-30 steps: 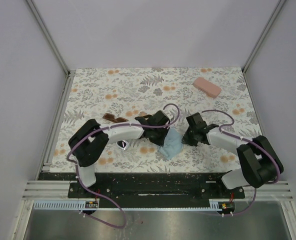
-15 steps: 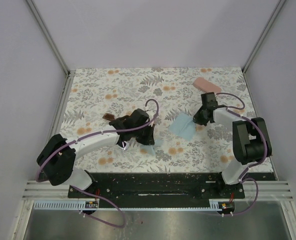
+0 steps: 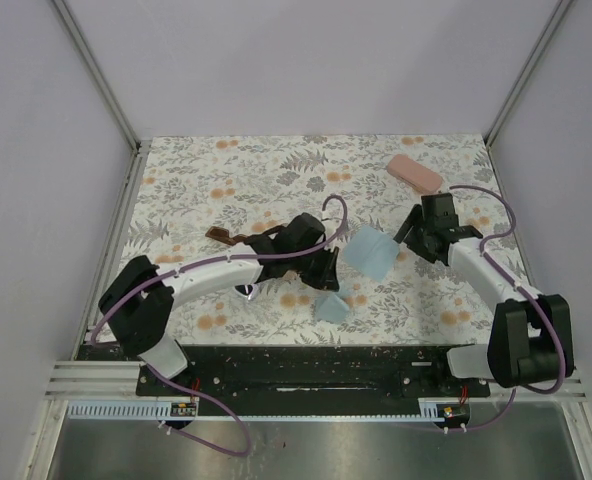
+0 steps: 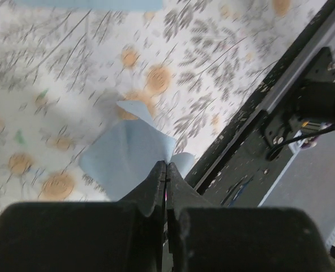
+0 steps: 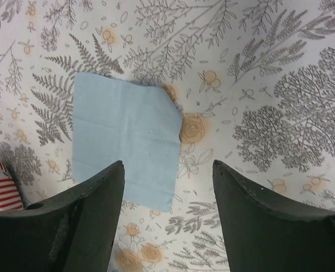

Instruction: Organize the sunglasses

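The brown sunglasses lie left of centre, beside my left arm. The white sunglasses peek out from under that arm, mostly hidden. My left gripper is shut on a corner of a small light blue cloth, which hangs from its tip near the table's front edge. My right gripper stands open just above the table. A second light blue cloth lies flat ahead of its left finger and is not held.
A pink hard case lies at the back right. A stars-and-stripes pouch shows at the lower left edge of the right wrist view. The black base rail runs along the table's near edge.
My right gripper has opened and let go of the larger blue cloth, then drawn back to the right. My left gripper has moved right, still pinching the small cloth.
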### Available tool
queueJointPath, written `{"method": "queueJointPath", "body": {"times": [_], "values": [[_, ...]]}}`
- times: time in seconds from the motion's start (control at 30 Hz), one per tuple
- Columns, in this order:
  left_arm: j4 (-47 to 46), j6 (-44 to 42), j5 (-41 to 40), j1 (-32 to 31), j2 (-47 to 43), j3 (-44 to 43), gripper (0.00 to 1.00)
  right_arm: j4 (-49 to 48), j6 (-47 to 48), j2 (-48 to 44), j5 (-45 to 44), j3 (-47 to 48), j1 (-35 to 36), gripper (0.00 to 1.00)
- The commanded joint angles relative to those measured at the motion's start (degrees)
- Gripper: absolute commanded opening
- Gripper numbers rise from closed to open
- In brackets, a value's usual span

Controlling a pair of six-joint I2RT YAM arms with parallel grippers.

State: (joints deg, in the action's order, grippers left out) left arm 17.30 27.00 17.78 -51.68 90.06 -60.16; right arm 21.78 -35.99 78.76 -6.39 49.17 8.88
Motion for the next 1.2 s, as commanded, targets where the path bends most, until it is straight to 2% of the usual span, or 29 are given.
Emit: {"method": "queueJointPath", "body": {"times": [0.0,0.13,0.23,0.4,0.5,0.7,0.73,0.77,0.8,0.83,0.93,0.97,1.17], "values": [[-1.39,-0.29,2.26,-1.58,4.58,-7.16,0.02,2.83,2.5,-6.07,2.51,-3.02,0.25,0.71],[-1.65,0.5,0.77,-1.49,5.04,-6.29,0.01,2.83,2.94,-6.17,3.93,-3.82,0.17,0.71],[-1.66,0.59,-1.08,-1.32,4.25,-4.88,0.01,2.65,2.68,-4.59,5.86,-3.73,0.17,0.66],[0.72,-0.72,-3.36,-0.53,3.81,-6.28,0.02,0.46,-0.74,-1.16,8.77,-5.31,0.17,0.64],[0.98,-1.51,-3.54,2.27,4.85,-8.56,0.0,0.02,-1.8,0.6,9.82,-5.92,0.25,0.59],[1.42,-2.22,-3.71,10.01,9.68,-16.47,0.01,0.02,-2.86,0.96,12.01,-8.12,0.17,0.57],[1.25,-2.39,-4.07,10.63,10.56,-17.87,0.07,-0.16,-3.21,0.87,12.37,-8.47,0.17,0.56],[1.25,-2.39,-4.16,11.16,11.88,-19.36,0.18,-0.77,-3.65,0.69,13.24,-9.08,0.17,0.55],[1.94,-2.66,-4.07,11.51,13.28,-21.21,0.41,-1.38,-4.0,0.6,14.21,-9.61,0.17,0.54],[3.43,-2.92,-4.33,11.6,14.43,-23.23,0.55,-2.09,-4.26,0.52,15.17,-9.96,0.25,0.52],[2.4,-2.57,-4.16,11.34,13.83,-23.26,0.76,-3.5,-5.93,0.6,14.31,-11.37,1.66,0.52],[1.52,-2.4,-4.16,10.99,12.78,-21.85,0.78,-3.59,-6.28,1.04,13.61,-11.37,2.45,0.52],[-1.47,-1.6,-5.12,10.11,5.14,-12.11,0.79,-5.52,-7.34,5.08,14.13,-10.67,2.8,0.48]]}}
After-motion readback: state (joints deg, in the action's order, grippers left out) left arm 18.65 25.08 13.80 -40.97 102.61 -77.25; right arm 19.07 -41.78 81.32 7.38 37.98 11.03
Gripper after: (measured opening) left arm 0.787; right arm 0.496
